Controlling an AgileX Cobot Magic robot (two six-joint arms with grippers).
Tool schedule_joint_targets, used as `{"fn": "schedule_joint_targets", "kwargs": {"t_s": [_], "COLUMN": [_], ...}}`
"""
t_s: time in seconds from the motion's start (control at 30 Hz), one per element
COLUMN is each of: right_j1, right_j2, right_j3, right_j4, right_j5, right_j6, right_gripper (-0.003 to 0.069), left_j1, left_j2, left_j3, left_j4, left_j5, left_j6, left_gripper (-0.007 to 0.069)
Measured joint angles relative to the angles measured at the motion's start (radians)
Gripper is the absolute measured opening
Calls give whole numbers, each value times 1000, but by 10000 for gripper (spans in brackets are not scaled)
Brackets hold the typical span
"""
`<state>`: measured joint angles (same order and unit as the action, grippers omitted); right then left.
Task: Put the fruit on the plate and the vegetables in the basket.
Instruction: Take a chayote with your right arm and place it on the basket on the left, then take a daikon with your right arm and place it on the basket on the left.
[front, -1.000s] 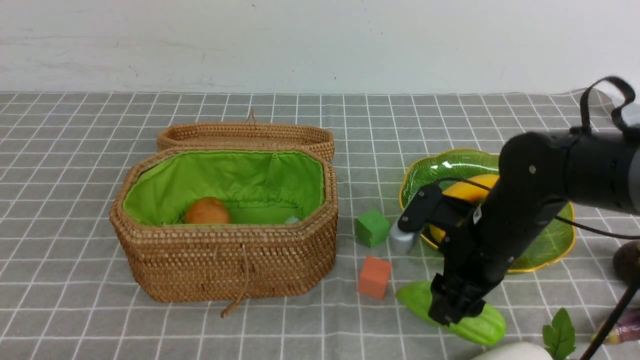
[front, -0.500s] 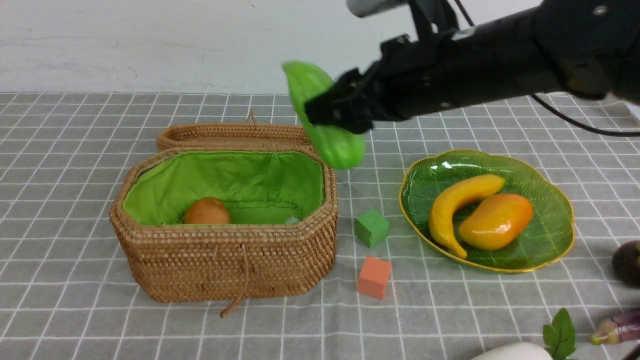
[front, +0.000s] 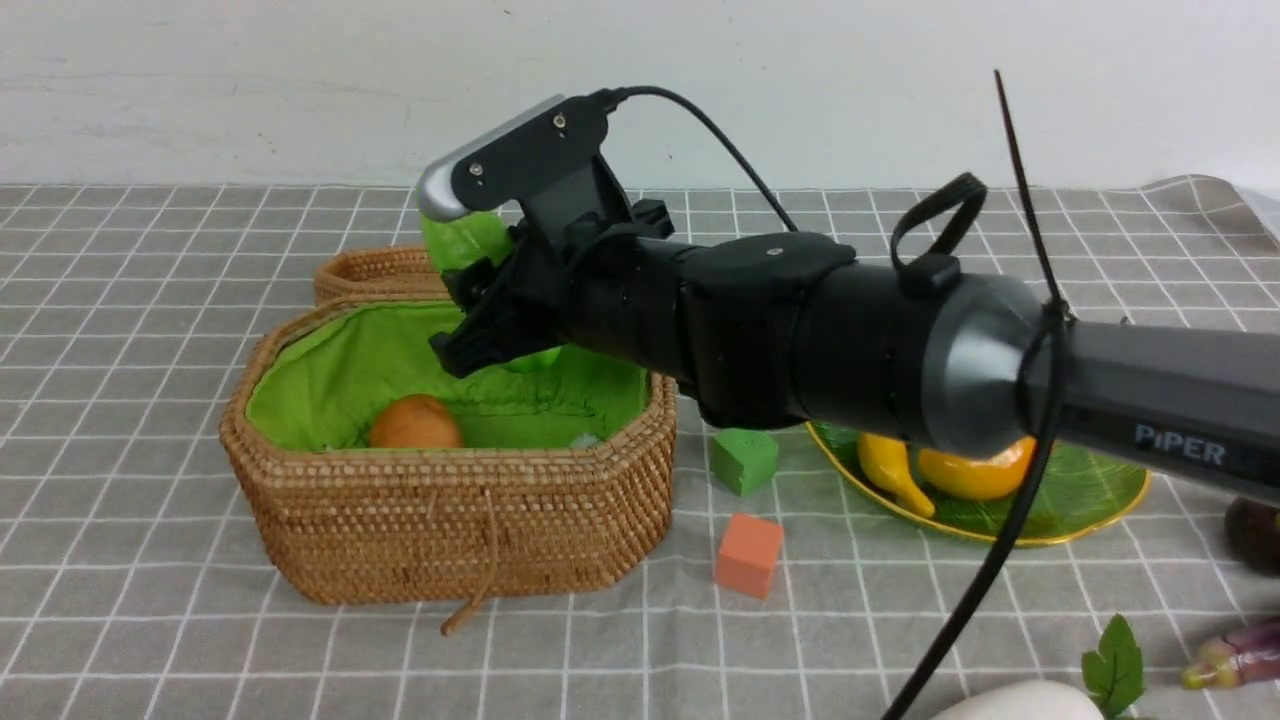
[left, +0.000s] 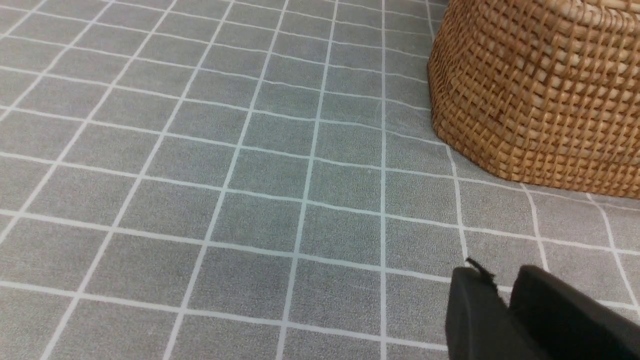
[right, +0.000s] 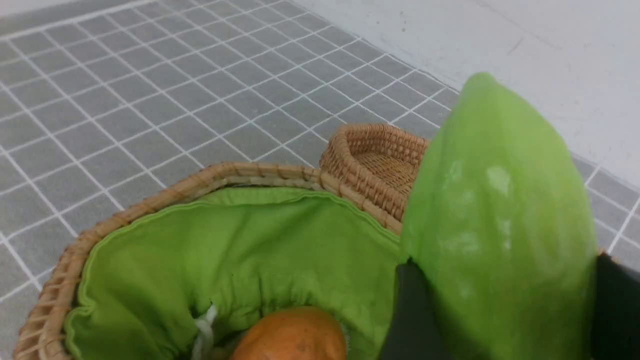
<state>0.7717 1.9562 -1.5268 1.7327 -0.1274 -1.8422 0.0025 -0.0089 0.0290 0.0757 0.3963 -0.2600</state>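
Green is what matters here: the bumpy light green gourd (right: 500, 215) is clamped between your right arm's fingers (right: 411, 315), which grip its two flanks near one end. Its long axis runs out from the fingers, roughly upright in the front view, with the larger part rising above the grip and a small tip showing below. It hangs above the octagonal woven rattan basket (front: 450, 500), over the green-lined opening toward the rear wall, on the side where the woven lid (front: 375, 268) lies open. How far it clears that rear rim you cannot tell from these views. Lower down, on the lining, sits the brown-orange potato-like lump (front: 414, 421).

So the coming move turns on down, not sideways. The gourd looks ready to be lowered or let go into the lining, and a nudge toward the basket's middle would guard against it tipping onto the rim.

Your right arm reaches in from the right, forearm nearly level, crossing in front of the leaf-ribbed green glass plate (front: 1100, 490) and hiding part of the curved yellow banana (front: 885, 465) and orange-yellow mango (front: 975, 478) on it. Your left arm's fingers (left: 480, 310) are together, holding nothing, low over the grey checked counter (left: 200, 175) near the basket's outer wall. The right arm is plainly the one placed for this.
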Motion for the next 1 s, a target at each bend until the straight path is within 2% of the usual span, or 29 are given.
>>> {"fn": "schedule_joint_targets", "kwargs": {"t_s": [0.17, 0.27, 0.4, 0.5, 0.6, 0.7, 0.73, 0.8, 0.83, 0.9, 0.93, 1.0], "right_j1": [2, 2, 2, 2, -4, -26, -28, -50, -70, -108, -112, -165], "right_j2": [-1, -1, -1, -1, -1, -1, -1, -1, -3, -11, -12, -32], "right_j3": [-4, -4, -4, -4, -4, -4, -4, -6, -9, -12, -13, -19], "right_j4": [14, 14, 14, 14, 14, -5, -10, -83, -189, -384, -404, -646], "right_j5": [11, 11, 28, 90, 236, 532, 554, 760, 940, 1147, 1162, 1287], "right_j6": [-34, -36, -29, 20, 73, 143, 143, 186, 216, 282, 291, 414], "right_gripper": [644, 678, 657, 609, 552, 485, 481, 447, 419, 386, 384, 365], "left_j1": [0, 0, 0, 0, 0, 0, 0, 0, 0, 0, 0, 0], "left_j2": [0, 0, 0, 0, 0, 0, 0, 0, 0, 0, 0, 0], "left_j3": [0, 0, 0, 0, 0, 0, 0, 0, 0, 0, 0, 0], "left_j4": [0, 0, 0, 0, 0, 0, 0, 0, 0, 0, 0, 0], "left_j5": [0, 0, 0, 0, 0, 0, 0, 0, 0, 0, 0, 0], "left_j6": [0, 0, 0, 0, 0, 0, 0, 0, 0, 0, 0, 0], "left_gripper": [109, 109, 109, 109, 109, 109, 109, 109, 109, 109, 109, 109]}}
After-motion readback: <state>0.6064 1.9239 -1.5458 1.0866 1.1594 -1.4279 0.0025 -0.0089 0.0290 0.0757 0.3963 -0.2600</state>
